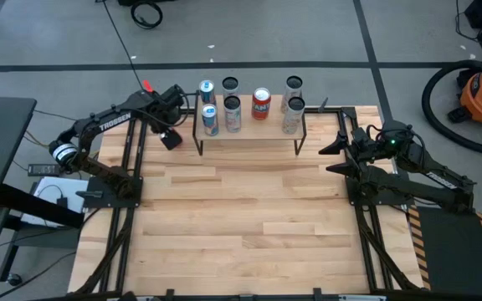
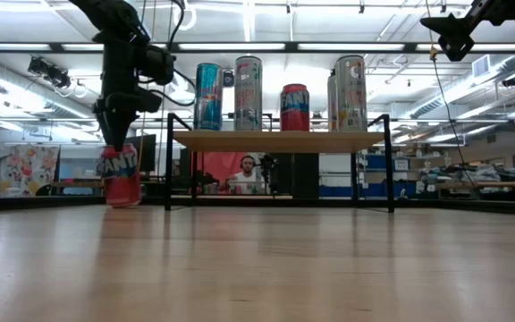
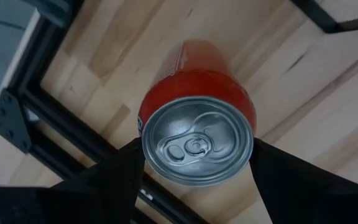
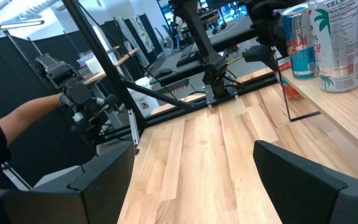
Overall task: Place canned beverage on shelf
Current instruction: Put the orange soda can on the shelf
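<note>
Tabletop point(image 1: 241, 217) of light wood planks carries the shelf point(image 1: 249, 138) at its far edge, a low board on thin black legs. Left arm reaches to the far left corner of the table, just beside the shelf's left end; right arm waits raised near the table's right edge, level with the shelf's right end. Shelf top holds two blue cans point(image 2: 208, 97), four tall pale cans and one short red can point(image 2: 295, 107). Left gripper point(image 3: 197, 158) straddles an orange-red beverage can point(image 3: 196, 118) standing upright on the tabletop, one finger point(image 3: 114, 180) at each side of it; firm contact cannot be confirmed. Right gripper point(image 4: 194, 168) stands wide apart and holds nothing. A person's arm point(image 4: 23, 118) shows beyond the table.
</note>
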You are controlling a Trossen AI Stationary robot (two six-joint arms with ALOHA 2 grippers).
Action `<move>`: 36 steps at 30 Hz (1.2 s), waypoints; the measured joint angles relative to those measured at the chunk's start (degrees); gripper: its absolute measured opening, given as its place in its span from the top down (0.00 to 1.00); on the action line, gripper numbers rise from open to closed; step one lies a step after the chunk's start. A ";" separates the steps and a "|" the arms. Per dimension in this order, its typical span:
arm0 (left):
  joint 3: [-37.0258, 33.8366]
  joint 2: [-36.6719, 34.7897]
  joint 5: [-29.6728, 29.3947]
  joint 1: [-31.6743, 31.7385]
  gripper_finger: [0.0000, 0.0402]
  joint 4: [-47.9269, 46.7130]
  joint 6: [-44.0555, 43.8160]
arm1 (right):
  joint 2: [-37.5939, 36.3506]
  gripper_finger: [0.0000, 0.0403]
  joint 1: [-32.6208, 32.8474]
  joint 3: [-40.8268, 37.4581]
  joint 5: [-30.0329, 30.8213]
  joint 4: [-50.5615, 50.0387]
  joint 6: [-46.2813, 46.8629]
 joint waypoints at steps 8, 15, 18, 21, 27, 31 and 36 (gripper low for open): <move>0.00 -0.48 -1.37 -0.35 0.31 2.67 2.29 | 0.00 0.16 0.00 0.00 0.01 0.00 0.00; 2.53 -1.37 -1.75 -0.31 0.38 2.22 3.06 | 0.00 0.16 0.00 0.00 0.02 0.00 -0.27; 3.73 -1.60 -2.38 -0.29 0.39 2.65 3.21 | 0.00 0.16 0.00 0.00 0.02 0.00 -0.28; 3.82 -1.60 -2.43 -0.29 0.40 2.63 3.44 | 0.00 0.16 0.00 0.00 0.02 0.00 -0.26; 3.96 -1.62 -2.41 -0.29 0.40 0.81 3.39 | 0.00 0.16 0.00 0.00 0.02 0.00 -0.04; 3.99 -1.66 -2.21 -0.69 0.40 -0.36 3.37 | 0.00 0.16 0.00 0.00 0.02 0.00 -0.02; 4.02 -1.73 -2.02 -0.79 0.40 -0.20 3.35 | 0.00 0.16 0.00 0.00 0.02 0.00 0.00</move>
